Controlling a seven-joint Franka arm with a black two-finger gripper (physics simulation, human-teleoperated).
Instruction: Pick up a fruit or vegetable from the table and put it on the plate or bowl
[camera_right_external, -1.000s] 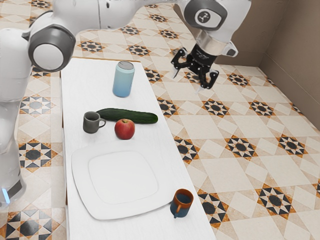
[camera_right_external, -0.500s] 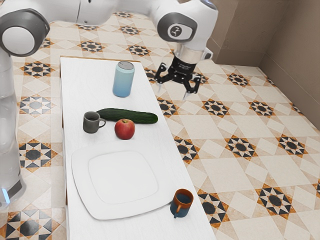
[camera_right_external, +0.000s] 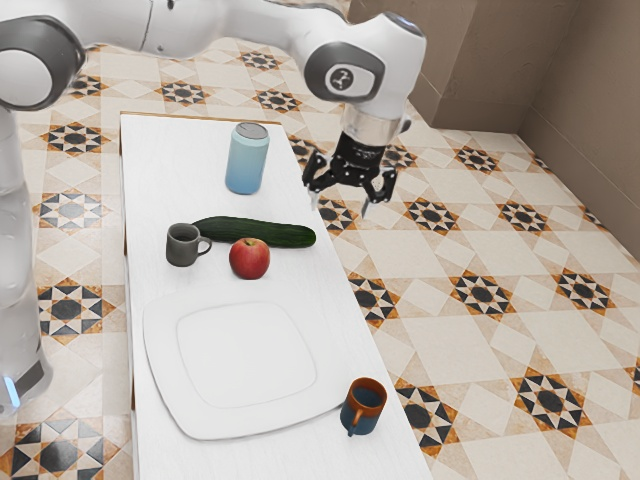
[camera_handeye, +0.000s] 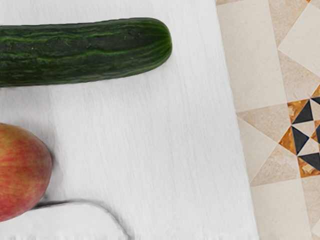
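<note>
A dark green cucumber (camera_right_external: 255, 232) lies across the middle of the white table (camera_right_external: 180, 170). A red apple (camera_right_external: 249, 258) sits right beside it, toward the plate. The large white square plate (camera_right_external: 238, 360) rests further along the table. My gripper (camera_right_external: 340, 201) hangs open in the air above the table's edge on the exterior view's right, just past the cucumber's tip, holding nothing. In the wrist view the cucumber (camera_handeye: 80, 50) and the apple (camera_handeye: 20, 172) lie on the table below my hand, with the plate's corner (camera_handeye: 70, 222) by the apple.
A blue cylindrical can (camera_right_external: 247, 158) stands behind the cucumber. A grey mug (camera_right_external: 184, 244) sits at the cucumber's other end. An orange and blue mug (camera_right_external: 363, 405) stands near the plate's corner. The patterned tile floor (camera_right_external: 480, 290) lies beyond the table's edge.
My arm has swung toward the exterior view's left and lowered, bringing the open gripper from over the floor to the table's edge near the cucumber's tip. The objects have not moved.
</note>
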